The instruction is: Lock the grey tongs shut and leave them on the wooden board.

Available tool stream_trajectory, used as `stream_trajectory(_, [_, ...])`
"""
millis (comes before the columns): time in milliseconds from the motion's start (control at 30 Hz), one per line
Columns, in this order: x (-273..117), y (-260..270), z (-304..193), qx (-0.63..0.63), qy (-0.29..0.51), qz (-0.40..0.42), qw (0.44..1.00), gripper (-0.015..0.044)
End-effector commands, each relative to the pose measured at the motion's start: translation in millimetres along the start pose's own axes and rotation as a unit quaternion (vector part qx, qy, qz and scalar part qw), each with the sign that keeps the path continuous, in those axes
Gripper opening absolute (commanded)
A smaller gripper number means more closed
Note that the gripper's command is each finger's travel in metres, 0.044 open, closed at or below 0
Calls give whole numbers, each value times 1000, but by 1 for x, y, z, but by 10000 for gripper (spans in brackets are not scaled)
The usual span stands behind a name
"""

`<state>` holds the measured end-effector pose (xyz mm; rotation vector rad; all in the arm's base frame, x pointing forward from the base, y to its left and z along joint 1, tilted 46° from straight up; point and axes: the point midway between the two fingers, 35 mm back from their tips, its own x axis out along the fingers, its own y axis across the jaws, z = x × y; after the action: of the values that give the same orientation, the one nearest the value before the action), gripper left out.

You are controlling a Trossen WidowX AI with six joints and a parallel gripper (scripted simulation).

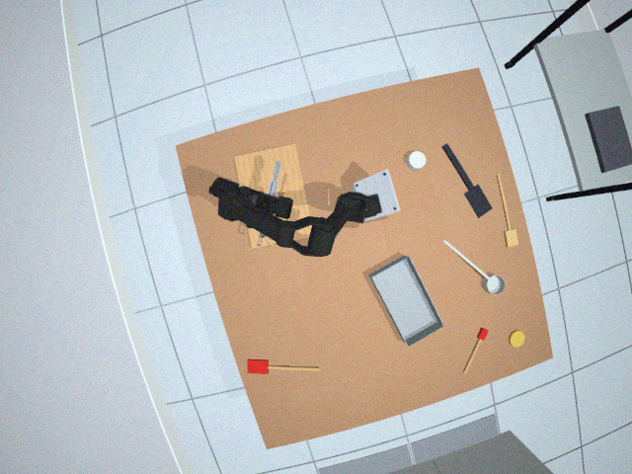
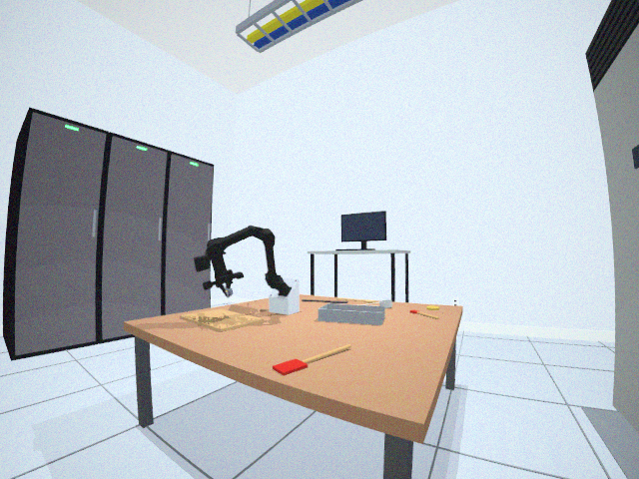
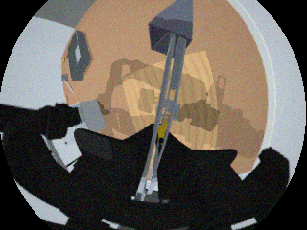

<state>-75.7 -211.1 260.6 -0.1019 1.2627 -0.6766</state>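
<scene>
The grey tongs (image 1: 276, 171) (image 2: 229, 292) (image 3: 177, 72) are held in the air above the wooden board (image 1: 288, 154) (image 2: 223, 326) (image 3: 203, 77). Their two long arms lie close together, with a narrow gap in the wrist view; whether the lock is engaged cannot be seen. A dark block-like end is at the top of the wrist view and a smaller pale end at the bottom. My gripper (image 3: 155, 126) is shut on the tongs' middle. The arm hides part of them in the top view. The roasting tin (image 1: 427, 297) (image 2: 350, 315) (image 3: 86, 54) stands apart, without the tongs.
My arm's base plate (image 1: 380, 184) is right of the board. A white cylinder (image 1: 416, 160), dark spatula (image 1: 478, 201) and ladle (image 1: 493, 283) lie farther right. A red spatula (image 1: 258, 365) (image 2: 290, 366) is near the front edge, and a yellow disc (image 1: 516, 338) near another edge.
</scene>
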Motion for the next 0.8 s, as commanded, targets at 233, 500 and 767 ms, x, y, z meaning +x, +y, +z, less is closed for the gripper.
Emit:
stream_trajectory(233, [-17, -4, -20, -29, -9, -50, 998, -150])
stream_trajectory(500, [-29, -6, -35, -54, -5, -89, 995, -150])
stream_trajectory(767, [-43, -6, -49, -81, 5, -129, 988, -150])
